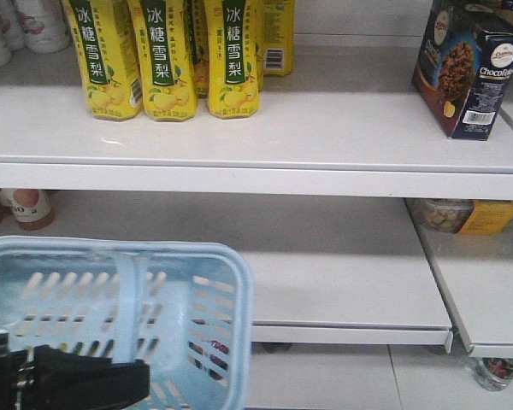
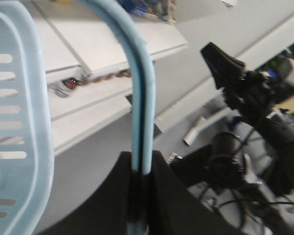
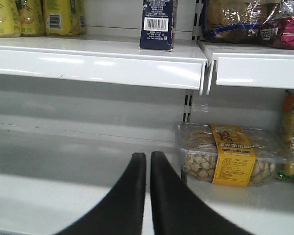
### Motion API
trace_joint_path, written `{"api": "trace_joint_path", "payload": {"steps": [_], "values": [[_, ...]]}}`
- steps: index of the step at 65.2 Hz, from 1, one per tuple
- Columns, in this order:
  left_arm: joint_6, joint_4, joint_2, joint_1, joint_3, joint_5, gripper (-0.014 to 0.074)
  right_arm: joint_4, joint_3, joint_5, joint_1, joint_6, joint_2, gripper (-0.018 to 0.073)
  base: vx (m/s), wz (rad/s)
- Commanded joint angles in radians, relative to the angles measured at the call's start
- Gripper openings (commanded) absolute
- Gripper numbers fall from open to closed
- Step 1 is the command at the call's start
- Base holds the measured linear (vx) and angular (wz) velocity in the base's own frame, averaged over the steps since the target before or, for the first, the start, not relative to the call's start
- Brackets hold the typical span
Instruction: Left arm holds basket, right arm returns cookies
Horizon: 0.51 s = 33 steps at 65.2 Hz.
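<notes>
- You have the cookies point(image 1: 464, 67) standing upright on the upper shelf point(image 1: 265, 137), at the upper right of the front view and well apart from the basket; the right wrist view shows the carton's barcode face at top centre, near the shelf's right end.
- Your right gripper point(image 3: 148, 157) grasps nothing: its two black fingers point(image 3: 130, 196) are pressed nearly together, low in the right wrist view over the lower shelf point(image 3: 49, 196).
- Your left gripper point(image 2: 139, 171) is clenched on the basket handle point(image 2: 142, 88), the pale blue hoop running up out of the jaws.
- The basket point(image 1: 128, 316) sits at lower left of the front view, the left arm point(image 1: 60, 380) dark across its near edge.
- Yellow drink bottles point(image 1: 167, 55) stand at upper left on the same shelf as the carton.
- A clear tub with a yellow label point(image 3: 230, 154) rests on the lower shelf, right of centre in the right wrist view.
</notes>
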<state>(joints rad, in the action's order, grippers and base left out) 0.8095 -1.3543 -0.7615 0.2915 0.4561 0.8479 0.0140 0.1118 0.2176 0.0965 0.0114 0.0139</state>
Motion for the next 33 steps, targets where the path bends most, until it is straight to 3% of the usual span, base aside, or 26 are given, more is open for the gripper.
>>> {"api": "trace_joint_path", "payload": {"steps": [1, 6, 11, 27, 33], "values": [[0.004, 0.062, 0.130, 0.006, -0.028, -0.151, -0.0003, 0.003, 0.027, -0.078, -0.005, 0.006, 0.012, -0.0011, 0.00, 0.00], [-0.009, 0.199, 0.235, 0.006, -0.078, -0.226, -0.0003, 0.003, 0.027, -0.078, -0.005, 0.006, 0.012, -0.0011, 0.00, 0.00], [-0.110, 0.369, 0.338, 0.006, -0.133, -0.308, -0.0003, 0.003, 0.027, -0.078, -0.005, 0.006, 0.012, -0.0011, 0.00, 0.00], [-0.776, 0.974, 0.635, 0.006, -0.288, -0.480, -0.0003, 0.003, 0.027, -0.078, -0.005, 0.006, 0.012, -0.0011, 0.00, 0.00], [-0.960, 1.197, 0.704, 0.006, -0.326, -0.496, -0.0003, 0.003, 0.027, -0.070, -0.005, 0.006, 0.012, -0.0011, 0.00, 0.00]]}}
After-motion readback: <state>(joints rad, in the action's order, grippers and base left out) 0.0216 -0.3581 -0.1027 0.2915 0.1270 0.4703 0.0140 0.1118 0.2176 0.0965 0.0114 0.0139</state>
